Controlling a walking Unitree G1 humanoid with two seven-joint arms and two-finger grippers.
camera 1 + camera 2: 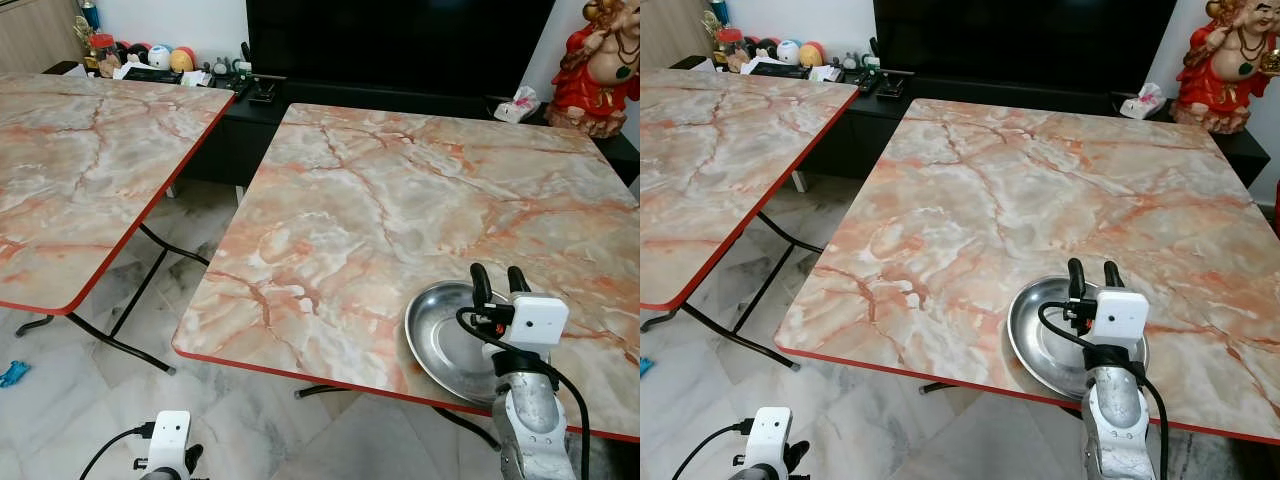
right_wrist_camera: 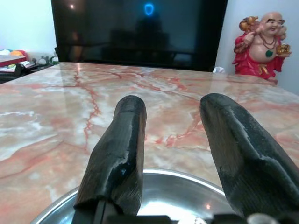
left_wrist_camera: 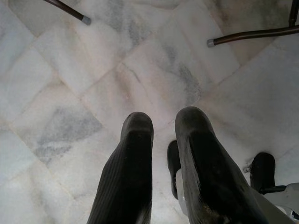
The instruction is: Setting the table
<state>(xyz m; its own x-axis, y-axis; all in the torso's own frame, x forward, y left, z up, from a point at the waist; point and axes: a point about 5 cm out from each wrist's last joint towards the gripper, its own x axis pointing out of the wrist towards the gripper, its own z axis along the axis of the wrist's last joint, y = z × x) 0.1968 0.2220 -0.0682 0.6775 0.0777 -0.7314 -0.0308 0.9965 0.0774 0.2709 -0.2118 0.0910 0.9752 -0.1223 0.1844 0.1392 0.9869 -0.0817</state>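
Observation:
A shallow round steel dish (image 1: 445, 340) rests on the marble-patterned table (image 1: 400, 200), close to its red front edge at the right. My right gripper (image 1: 499, 279) hovers over the dish's right half, fingers (image 2: 122, 149) open with nothing between them; the dish rim (image 2: 177, 179) lies just below them in the right wrist view. My left gripper (image 3: 163, 140) hangs low beside my body, pointing down at the floor tiles, its fingers slightly apart and empty.
A second marble table (image 1: 80, 160) stands to the left, with a gap of tiled floor (image 1: 200, 260) between the two. A black TV cabinet (image 1: 400, 100) with small items runs behind, and a red figurine (image 1: 600, 65) sits at the far right.

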